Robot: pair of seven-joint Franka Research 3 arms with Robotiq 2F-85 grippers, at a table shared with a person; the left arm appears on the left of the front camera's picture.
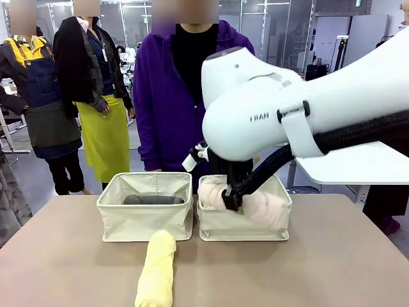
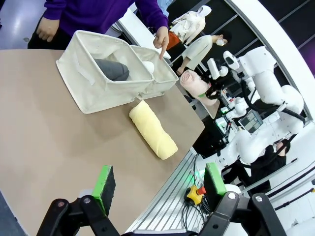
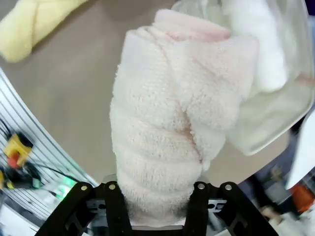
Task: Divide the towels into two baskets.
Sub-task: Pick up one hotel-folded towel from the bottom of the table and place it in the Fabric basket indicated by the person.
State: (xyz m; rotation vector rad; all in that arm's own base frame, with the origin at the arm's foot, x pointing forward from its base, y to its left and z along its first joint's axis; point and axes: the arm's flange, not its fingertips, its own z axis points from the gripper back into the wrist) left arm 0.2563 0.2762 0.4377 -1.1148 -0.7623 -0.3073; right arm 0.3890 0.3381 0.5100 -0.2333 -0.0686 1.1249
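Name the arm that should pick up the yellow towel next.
Left. The left gripper is open and empty, facing the yellow towel on the table; the right gripper is shut on the peach towel.

The left basket (image 1: 144,220) and right basket (image 1: 243,229) stand touching, side by side, far across the tabletop (image 1: 319,268), with a person (image 1: 172,96) behind them. A towel (image 1: 153,200) lies in the left one. A loose towel (image 1: 157,268) lies just before it. My right hand (image 3: 156,201) clasps a third towel (image 3: 162,123) at the right basket's mouth, beside a fourth towel (image 3: 256,44) inside. My left hand (image 2: 160,189) hangs spread, well apart, above the near edge.
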